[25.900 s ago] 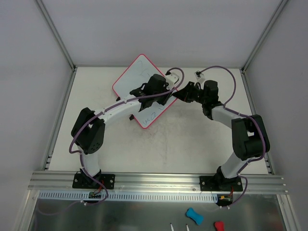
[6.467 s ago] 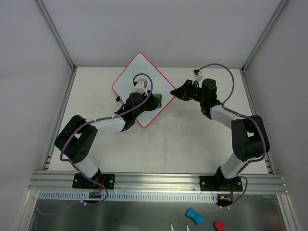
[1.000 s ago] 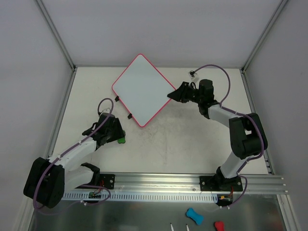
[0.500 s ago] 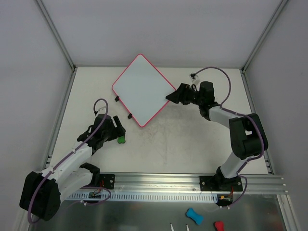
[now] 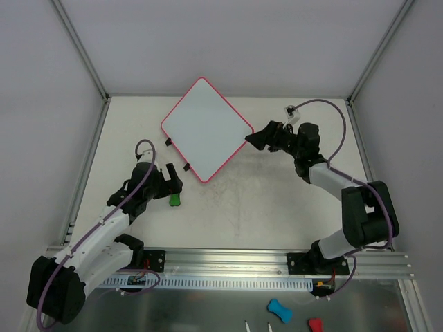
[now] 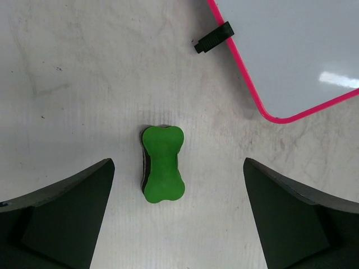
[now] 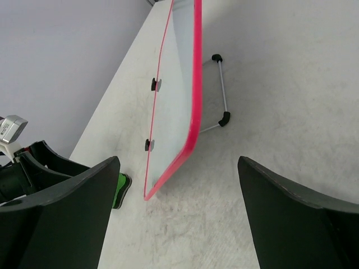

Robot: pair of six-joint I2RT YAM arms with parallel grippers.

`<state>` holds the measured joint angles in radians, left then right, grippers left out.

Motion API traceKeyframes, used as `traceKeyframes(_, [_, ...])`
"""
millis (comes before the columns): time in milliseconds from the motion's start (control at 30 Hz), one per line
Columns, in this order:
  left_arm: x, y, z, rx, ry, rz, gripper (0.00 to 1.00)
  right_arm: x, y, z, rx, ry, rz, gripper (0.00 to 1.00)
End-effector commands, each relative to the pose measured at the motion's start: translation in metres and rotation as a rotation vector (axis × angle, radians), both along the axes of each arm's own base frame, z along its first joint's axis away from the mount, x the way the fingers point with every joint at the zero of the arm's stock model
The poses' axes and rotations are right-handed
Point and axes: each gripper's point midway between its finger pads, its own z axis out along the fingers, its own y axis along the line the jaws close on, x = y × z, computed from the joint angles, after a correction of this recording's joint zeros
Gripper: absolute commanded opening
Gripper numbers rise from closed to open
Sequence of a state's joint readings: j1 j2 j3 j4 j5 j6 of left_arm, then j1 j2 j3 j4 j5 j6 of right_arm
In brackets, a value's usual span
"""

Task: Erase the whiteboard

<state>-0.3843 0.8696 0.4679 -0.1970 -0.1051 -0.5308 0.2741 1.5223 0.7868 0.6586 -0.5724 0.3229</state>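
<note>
Light looks bright and even to me, shadows faint; one glare streak on the whiteboard (image 6: 303, 50); all views sharp.

My left arm (image 5: 104, 225) stretches low and forward from its base, and my left gripper (image 5: 168, 183) points down, jaws spread wide, holding nothing. My right arm (image 5: 332, 176) bends at the elbow and reaches leftward; my right gripper (image 5: 255, 138) also stands wide apart and empty.
</note>
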Motion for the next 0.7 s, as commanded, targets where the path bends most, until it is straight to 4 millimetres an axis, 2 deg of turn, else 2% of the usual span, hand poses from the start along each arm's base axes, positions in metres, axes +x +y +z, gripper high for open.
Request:
traceKeyframes(0, [0.009, 0.0, 0.024, 0.004, -0.076, -0.022, 0.99, 0.001, -0.004, 0.035, 0.022, -0.127, -0.02, 0.91])
traceKeyframes(67, [0.009, 0.001, 0.026, 0.01, -0.088, -0.019, 0.99, -0.004, -0.007, 0.041, 0.025, -0.136, -0.031, 0.91])
traceKeyframes(200, [0.009, 0.005, 0.026, 0.024, -0.096, -0.009, 0.99, -0.015, -0.023, 0.031, -0.045, -0.119, -0.095, 0.92])
traceKeyframes(267, [0.009, 0.007, 0.026, 0.031, -0.101, -0.002, 0.99, -0.019, -0.036, 0.017, -0.106, -0.097, -0.154, 0.92])
traceKeyframes(300, [0.009, 0.008, 0.025, 0.036, -0.099, 0.001, 0.99, -0.025, -0.042, 0.021, -0.116, -0.107, -0.18, 0.92])
traceKeyframes(333, [0.009, 0.009, 0.024, 0.04, -0.1, 0.002, 0.99, -0.029, -0.054, 0.002, -0.162, -0.047, -0.229, 0.92])
traceKeyframes(433, [0.009, 0.011, 0.023, 0.057, -0.105, -0.002, 0.99, -0.043, -0.069, -0.018, -0.233, 0.002, -0.272, 0.92])
traceKeyframes(467, [0.009, 0.012, 0.023, 0.061, -0.106, -0.002, 0.99, -0.048, -0.076, -0.034, -0.259, 0.031, -0.298, 0.92])
traceKeyframes(567, [0.009, 0.015, 0.02, 0.074, -0.116, 0.009, 0.99, -0.059, -0.09, -0.059, -0.309, 0.082, -0.346, 0.92])
traceKeyframes(667, [0.009, 0.016, 0.02, 0.074, -0.144, 0.007, 0.99, -0.067, -0.093, -0.073, -0.335, 0.141, -0.353, 0.93])
